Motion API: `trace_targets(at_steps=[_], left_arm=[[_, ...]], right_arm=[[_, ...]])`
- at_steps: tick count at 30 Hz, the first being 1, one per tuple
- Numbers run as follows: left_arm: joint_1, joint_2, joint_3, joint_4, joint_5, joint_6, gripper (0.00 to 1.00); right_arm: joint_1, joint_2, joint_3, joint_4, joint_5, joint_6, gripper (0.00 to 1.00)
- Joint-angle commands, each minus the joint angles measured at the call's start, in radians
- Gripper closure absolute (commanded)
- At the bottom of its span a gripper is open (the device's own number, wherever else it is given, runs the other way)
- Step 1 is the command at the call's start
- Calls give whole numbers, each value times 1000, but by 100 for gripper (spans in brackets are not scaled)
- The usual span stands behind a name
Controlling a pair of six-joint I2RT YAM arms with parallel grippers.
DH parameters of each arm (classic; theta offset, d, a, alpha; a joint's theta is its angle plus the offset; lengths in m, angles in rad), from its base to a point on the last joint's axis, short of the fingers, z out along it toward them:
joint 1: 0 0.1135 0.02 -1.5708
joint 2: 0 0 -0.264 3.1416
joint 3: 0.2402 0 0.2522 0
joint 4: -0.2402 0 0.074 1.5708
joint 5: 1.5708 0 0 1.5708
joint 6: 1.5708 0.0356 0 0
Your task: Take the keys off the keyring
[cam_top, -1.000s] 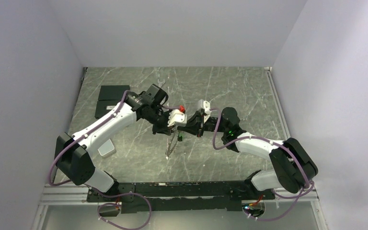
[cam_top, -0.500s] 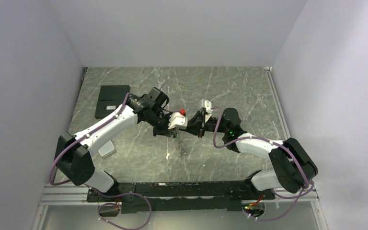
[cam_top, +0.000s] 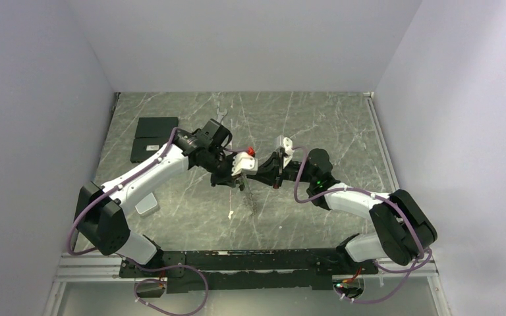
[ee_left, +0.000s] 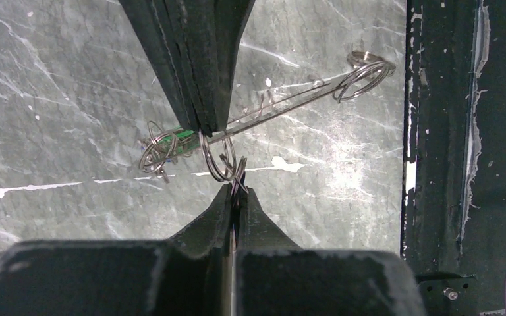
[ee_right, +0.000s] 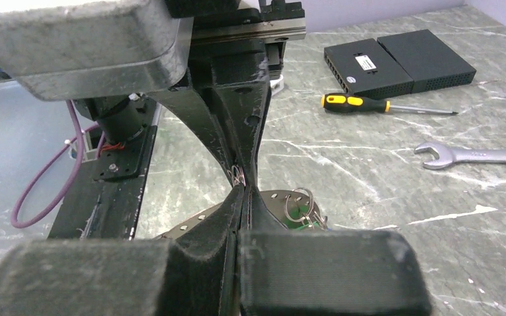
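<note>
No legible text; white label (ee_right: 365, 63) on black box (ee_right: 395, 72) unreadable.

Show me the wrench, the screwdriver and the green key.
wrench (ee_right: 477, 156), right wrist view, on its shaft.
screwdriver (ee_right: 369, 104), right wrist view, on its handle.
green key (ee_left: 178, 140), left wrist view, on its green head.

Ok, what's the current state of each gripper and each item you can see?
left gripper: shut on the keyring.
right gripper: shut on the keyring.
keyring: pinched between both grippers, hanging below them.
green key: not yet removed, dangling on its ring.
wrench: lying flat on the table, untouched.
screwdriver: lying flat on the table, untouched.
</note>
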Motion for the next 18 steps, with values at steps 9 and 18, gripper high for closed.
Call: trace_targets(at_steps=[9,18], left_arm=[[165,-102,62,-54,227,-167,54],[273,-124,68,175,410,-493,57]], right_arm=[[-23,-16,28,94,33,24,100],[-45,-6,54,140,-7,146,100]])
